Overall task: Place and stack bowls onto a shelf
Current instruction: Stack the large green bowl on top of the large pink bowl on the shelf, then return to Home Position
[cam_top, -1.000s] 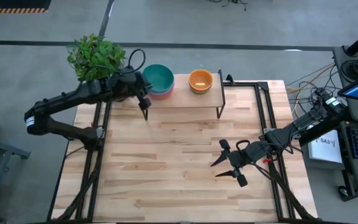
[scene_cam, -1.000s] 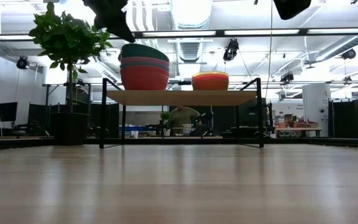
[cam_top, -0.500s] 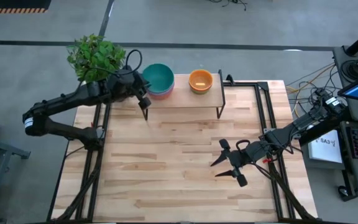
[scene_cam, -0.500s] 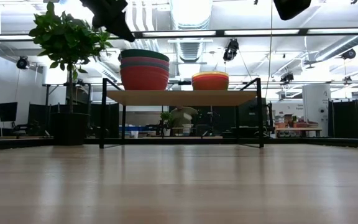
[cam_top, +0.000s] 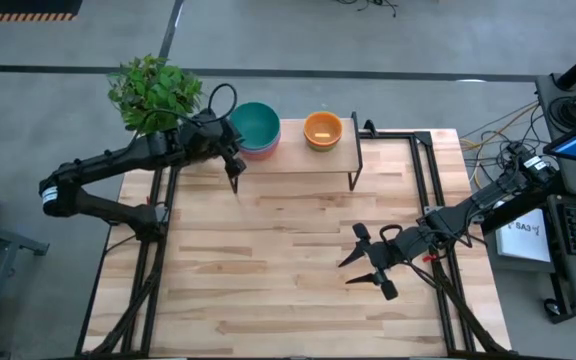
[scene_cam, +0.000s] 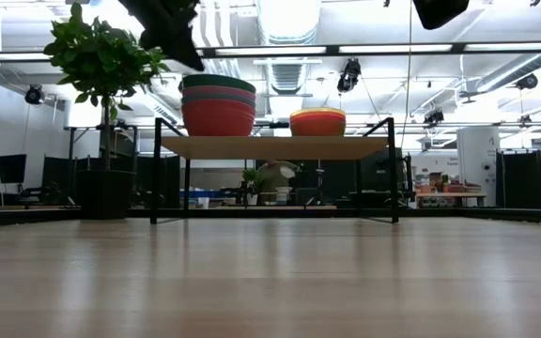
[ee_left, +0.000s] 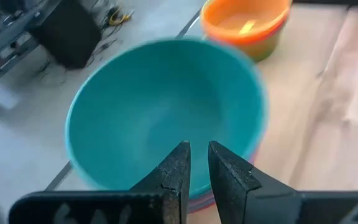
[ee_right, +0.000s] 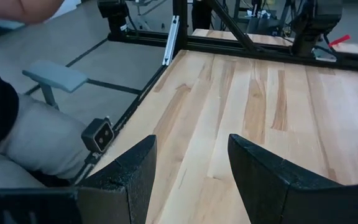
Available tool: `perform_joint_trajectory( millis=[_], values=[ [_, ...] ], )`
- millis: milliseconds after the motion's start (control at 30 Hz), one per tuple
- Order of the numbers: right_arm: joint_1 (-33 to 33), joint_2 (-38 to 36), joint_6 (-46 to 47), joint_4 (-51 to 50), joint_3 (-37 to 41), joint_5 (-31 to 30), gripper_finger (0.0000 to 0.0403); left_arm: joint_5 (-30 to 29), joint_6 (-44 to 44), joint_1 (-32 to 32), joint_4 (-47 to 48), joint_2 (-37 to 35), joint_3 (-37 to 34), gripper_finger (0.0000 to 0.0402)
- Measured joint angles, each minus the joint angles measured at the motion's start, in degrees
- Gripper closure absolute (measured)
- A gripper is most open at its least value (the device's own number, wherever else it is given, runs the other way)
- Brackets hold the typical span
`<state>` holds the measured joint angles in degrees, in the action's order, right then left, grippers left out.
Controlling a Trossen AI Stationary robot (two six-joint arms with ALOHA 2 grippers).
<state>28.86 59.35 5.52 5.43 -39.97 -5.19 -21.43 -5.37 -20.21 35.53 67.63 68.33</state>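
Observation:
The shelf (cam_top: 293,157) stands at the table's far edge. On its left end rests a stack of larger bowls with the teal bowl (cam_top: 255,125) (ee_left: 166,112) on top, pink under it and red (scene_cam: 218,117) at the bottom. On its right end the orange bowl (cam_top: 322,128) (ee_left: 244,18) tops a stack of smaller bowls. My left gripper (cam_top: 226,146) (ee_left: 199,155) hovers shut just above the teal bowl's left rim; in the low view (scene_cam: 188,47) it is clear of the stack. My right gripper (cam_top: 360,270) (ee_right: 191,162) waits open above the table's right middle.
A potted plant (cam_top: 153,92) (scene_cam: 101,66) stands at the table's far left corner, close beside my left arm and the shelf's left end. The wooden tabletop (cam_top: 268,260) in front of the shelf is bare. A person sits beyond the table's edge in the right wrist view.
The teal bowl, which sat higher on the stack a second ago, has settled down level into the pink bowl. My left gripper has stayed almost in place above the bowl's left rim.

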Motion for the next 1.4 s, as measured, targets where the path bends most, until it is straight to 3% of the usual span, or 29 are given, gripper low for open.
perform_joint_trajectory(
  millis=[267, 467, 633, 1100, 1400],
  values=[
    [-1.3, -0.4, -9.4, 5.7, 2.4, 0.2, 0.0216, 7.6, 4.8, 8.2, -1.7, -6.5, -1.5, 0.0361],
    [-6.5, -5.6, -11.6, 7.4, 7.3, 1.2, 0.0216, 8.0, 7.6, 21.5, -14.1, -16.3, -15.5, 0.0361],
    [-11.7, -11.8, -11.3, 7.8, 11.6, 4.7, 0.0216, 8.3, 4.1, 29.2, -26.5, -23.9, -26.6, 0.0362],
    [-19.4, -27.3, -9.9, 9.9, 24.0, 7.2, 0.0216, 8.5, 3.1, 29.3, -36.2, -38.8, -42.6, 0.0362],
    [-20.4, -38.1, -8.9, 9.8, 29.4, 6.7, 0.0216, 8.6, 5.9, 29.2, -40.1, -46.9, -51.5, 0.0362]
  ],
)
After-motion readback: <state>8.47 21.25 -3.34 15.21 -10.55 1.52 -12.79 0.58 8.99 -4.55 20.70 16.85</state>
